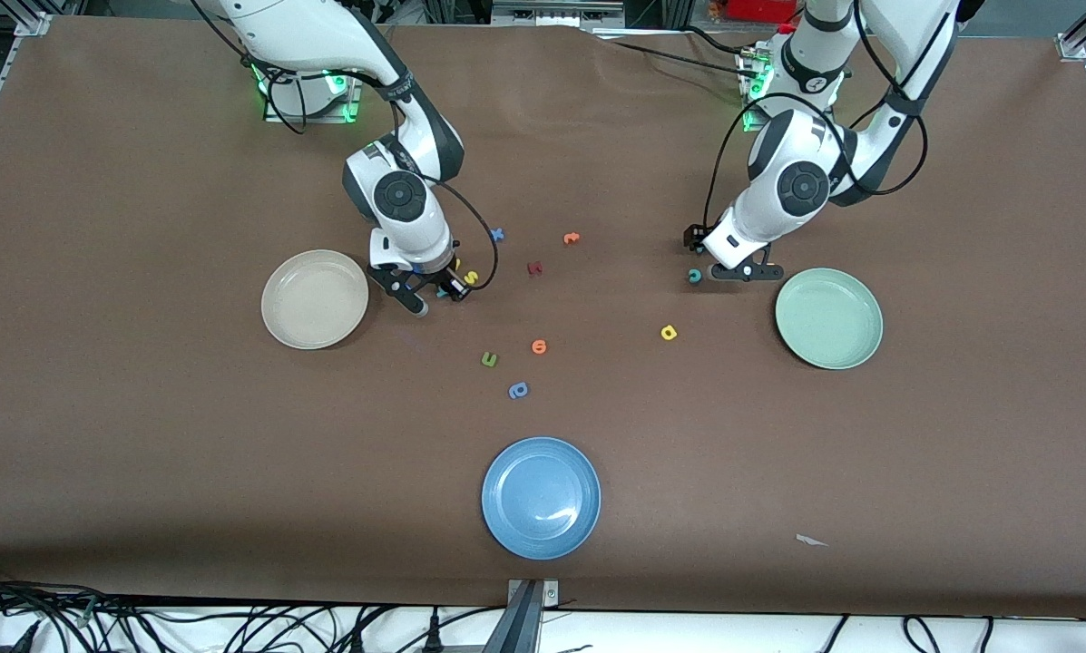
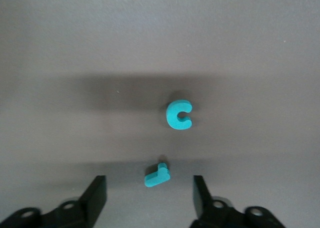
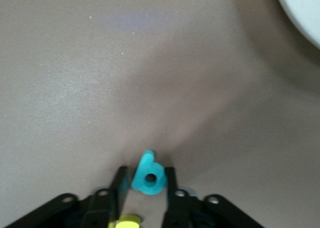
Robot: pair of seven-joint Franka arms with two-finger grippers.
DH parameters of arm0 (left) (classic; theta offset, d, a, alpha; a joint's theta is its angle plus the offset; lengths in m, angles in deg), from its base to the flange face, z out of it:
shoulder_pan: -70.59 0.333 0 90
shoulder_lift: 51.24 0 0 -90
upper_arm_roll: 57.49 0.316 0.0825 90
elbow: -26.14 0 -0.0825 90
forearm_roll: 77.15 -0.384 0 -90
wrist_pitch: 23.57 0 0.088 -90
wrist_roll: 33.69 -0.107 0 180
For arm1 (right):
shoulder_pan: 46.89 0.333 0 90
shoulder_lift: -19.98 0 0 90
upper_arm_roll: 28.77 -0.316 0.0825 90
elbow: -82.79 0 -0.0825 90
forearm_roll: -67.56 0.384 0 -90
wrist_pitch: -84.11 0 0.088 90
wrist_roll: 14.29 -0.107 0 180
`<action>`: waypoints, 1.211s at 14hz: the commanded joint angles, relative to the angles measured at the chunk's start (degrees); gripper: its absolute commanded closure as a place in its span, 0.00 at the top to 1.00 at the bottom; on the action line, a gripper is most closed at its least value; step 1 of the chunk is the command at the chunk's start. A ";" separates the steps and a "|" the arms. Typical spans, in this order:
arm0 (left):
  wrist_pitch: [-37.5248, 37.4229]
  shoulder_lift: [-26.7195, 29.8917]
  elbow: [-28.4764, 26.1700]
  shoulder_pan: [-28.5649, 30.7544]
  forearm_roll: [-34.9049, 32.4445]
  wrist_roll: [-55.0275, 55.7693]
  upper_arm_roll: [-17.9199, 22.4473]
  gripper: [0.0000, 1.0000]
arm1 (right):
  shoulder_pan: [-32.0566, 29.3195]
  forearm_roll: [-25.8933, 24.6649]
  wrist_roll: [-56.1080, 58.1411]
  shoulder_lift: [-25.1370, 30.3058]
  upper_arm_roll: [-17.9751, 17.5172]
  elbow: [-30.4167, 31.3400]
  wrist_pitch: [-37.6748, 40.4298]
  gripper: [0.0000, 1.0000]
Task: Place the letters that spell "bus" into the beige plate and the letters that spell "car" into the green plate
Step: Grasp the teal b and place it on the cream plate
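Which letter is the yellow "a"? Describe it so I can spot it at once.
Start at the green plate. Toward the table's middle from it, apart from everything, lies a small yellow rounded letter. The teal c sits farther from the front camera, and the orange letter lies toward the right arm's end.

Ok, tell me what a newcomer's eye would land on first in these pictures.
Both arms are down at the table at once: the right gripper sits beside the beige plate with its fingers around the teal b, while the left gripper stands open around the teal r, near the green plate. Between them small coloured foam letters lie scattered, and a blue plate sits nearest the front camera.
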 commanded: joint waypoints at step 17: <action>0.92 -3.98 -0.10 -2.68 0.88 3.37 0.07 0.48 | -0.22 0.51 37.13 8.57 19.29 8.69 8.57 0.98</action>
